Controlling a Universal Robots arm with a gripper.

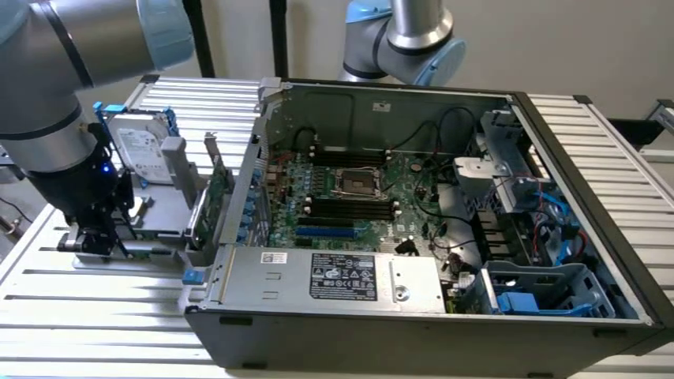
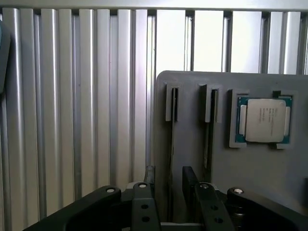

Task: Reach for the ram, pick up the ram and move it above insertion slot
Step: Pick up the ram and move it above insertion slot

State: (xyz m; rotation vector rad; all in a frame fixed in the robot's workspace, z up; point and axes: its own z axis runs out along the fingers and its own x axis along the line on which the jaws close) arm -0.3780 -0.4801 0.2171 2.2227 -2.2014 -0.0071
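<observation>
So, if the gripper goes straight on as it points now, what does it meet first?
Probably the ram: it stands edge-on between the open jaws of the gripper, in the grey holder. Depth is unclear.

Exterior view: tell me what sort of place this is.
Probably a robotics lab bench set up for computer assembly. An open computer case with its motherboard bare sits on a slatted aluminium table, and a robot arm's gripper hangs over a grey fixture holding parts beside it.
</observation>
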